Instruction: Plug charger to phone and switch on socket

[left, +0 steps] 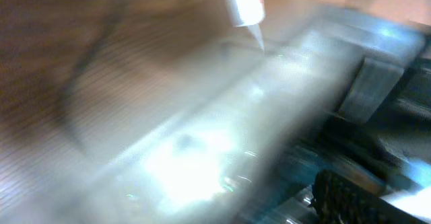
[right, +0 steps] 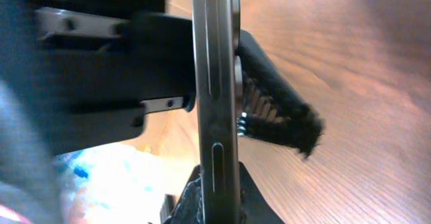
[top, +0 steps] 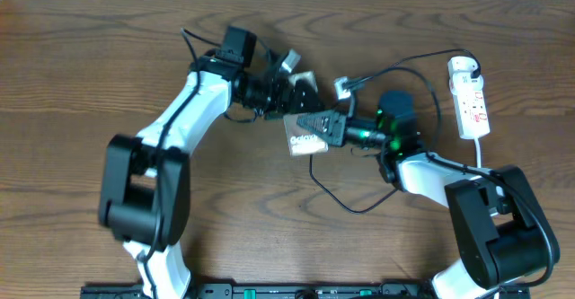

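1. The right gripper (top: 331, 130) is clamped on the phone (top: 304, 143). In the right wrist view its silvery edge (right: 214, 103) stands between the two black fingers (right: 269, 109), and its long side runs crosswise to them.
2. The phone is held up off the bench (top: 90, 48) near the middle, lettered face upward. It sticks out from the right gripper towards the left arm.
3. The left gripper (top: 301, 91) sits just beside the phone, on its far side, so it is much the nearer free hand for the plugging. Its own camera is a blur; it is wide open, but I cannot tell whether it is holding the connector tip.
4. The charger (top: 404, 63) runs as a thin black line from the socket end in towards the two grippers, and another loop lies on the bench nearer the robot. I cannot pick out the tip.
5. The socket (top: 469, 97) lies well apart on the right, long axis pointing away from the robot. The right arm is closest to it, though that arm is busy; I would judge the switch comes last.
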Controlling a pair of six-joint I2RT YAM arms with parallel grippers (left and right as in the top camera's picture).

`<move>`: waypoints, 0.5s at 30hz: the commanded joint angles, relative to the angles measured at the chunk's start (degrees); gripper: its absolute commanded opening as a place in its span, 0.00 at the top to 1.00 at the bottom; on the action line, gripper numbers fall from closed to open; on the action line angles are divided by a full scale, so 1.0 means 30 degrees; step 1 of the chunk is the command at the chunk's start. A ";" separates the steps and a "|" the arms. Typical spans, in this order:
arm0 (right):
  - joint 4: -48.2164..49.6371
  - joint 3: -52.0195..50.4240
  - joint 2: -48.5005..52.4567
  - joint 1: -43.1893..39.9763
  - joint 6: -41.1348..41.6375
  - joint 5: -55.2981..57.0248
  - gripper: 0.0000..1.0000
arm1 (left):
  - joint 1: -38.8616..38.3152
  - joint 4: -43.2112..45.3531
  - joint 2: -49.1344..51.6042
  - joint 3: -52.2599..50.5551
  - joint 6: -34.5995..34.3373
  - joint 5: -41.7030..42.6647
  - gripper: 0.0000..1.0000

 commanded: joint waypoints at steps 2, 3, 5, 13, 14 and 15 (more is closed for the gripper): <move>0.1319 0.0255 -0.0481 -0.0124 0.2565 -0.2251 0.99 | -0.0036 0.1027 -0.1851 -0.0138 0.0313 0.3563 0.15; 0.1719 0.0255 -0.0481 -0.0124 0.2812 -0.2251 0.99 | -0.0051 0.1122 -0.2142 -0.0138 0.0284 0.3679 0.17; 0.3169 0.0255 -0.0481 -0.0124 0.3461 -0.2237 0.99 | -0.0073 0.1122 -0.2805 -0.0138 0.0262 0.3723 0.21; 0.7220 0.0255 -0.0481 -0.0117 0.6266 -0.2208 0.99 | -0.0080 0.2142 -0.3475 -0.0138 0.0015 0.4867 0.50; 0.7235 0.0255 -0.0481 -0.0117 0.6346 -0.2266 0.99 | -0.0080 0.2514 -0.3475 -0.0138 -0.0306 0.5005 0.51; 0.7235 0.0255 -0.0481 -0.0109 0.6404 -0.2353 0.99 | -0.0087 0.3009 -0.3475 -0.0138 -0.0787 0.4998 0.52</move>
